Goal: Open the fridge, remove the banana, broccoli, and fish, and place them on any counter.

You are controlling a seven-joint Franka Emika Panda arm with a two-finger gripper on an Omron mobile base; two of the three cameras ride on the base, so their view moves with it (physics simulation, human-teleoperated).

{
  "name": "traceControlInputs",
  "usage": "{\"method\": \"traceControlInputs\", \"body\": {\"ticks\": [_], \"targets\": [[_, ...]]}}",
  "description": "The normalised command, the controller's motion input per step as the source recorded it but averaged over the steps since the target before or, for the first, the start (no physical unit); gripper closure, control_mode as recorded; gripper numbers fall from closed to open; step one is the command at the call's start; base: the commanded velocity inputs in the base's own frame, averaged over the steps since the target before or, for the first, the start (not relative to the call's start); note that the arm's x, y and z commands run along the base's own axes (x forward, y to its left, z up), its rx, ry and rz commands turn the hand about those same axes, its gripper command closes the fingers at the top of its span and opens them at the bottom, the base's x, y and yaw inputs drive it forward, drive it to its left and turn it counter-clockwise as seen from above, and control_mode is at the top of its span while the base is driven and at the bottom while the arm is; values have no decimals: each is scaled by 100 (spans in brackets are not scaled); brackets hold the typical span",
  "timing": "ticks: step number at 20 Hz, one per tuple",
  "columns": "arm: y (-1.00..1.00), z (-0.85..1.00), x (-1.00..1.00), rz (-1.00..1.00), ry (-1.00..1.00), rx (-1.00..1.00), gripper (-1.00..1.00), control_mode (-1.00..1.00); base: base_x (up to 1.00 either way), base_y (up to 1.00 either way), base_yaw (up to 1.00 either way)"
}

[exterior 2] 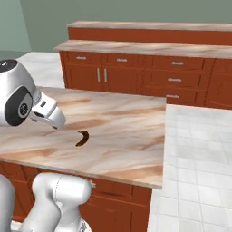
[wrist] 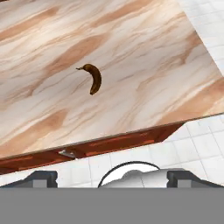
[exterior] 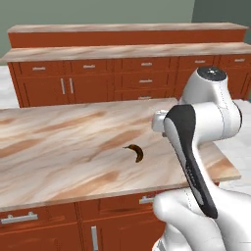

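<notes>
A small dark brown banana [exterior: 138, 153] [exterior 2: 82, 138] [wrist: 93, 78] lies alone on the tan-pink marble counter [exterior: 59, 142] [exterior 2: 127, 127] [wrist: 140, 48], a little in from its near edge. My gripper [wrist: 113, 178] hangs above and behind that edge, looking down at the banana from some way off. Its two dark fingertips [wrist: 41, 177] stand wide apart, open, with nothing between them. The white hand [exterior 2: 47, 113] sits to the left of the banana in the right base view. The fridge, broccoli and fish are out of view.
Red-brown cabinets with silver handles [exterior: 19, 218] run under the counter. A second marble-topped counter [exterior: 122, 51] [exterior 2: 149, 47] with a raised ledge stands across the aisle. White tiled floor [exterior 2: 195, 149] lies to the right of the near counter's end.
</notes>
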Motion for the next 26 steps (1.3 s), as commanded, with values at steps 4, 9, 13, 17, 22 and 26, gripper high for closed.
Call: {"method": "traceControlInputs", "body": {"ticks": [4, 9, 13, 17, 22, 26], "targets": [[0, 0, 0, 0, 0, 0, -100, 100, -97, -11, -42], [0, 0, 0, 0, 0, 0, -100, 100, -51, 0, -83], [0, 0, 0, 0, 0, 0, -100, 100, -27, -1, -89], [0, 0, 0, 0, 0, 0, -100, 100, -32, -20, -80], [0, 0, 0, 0, 0, 0, -100, 100, -41, -41, -70], [0, 0, 0, 0, 0, 0, -100, 100, -36, -65, -62]]}}
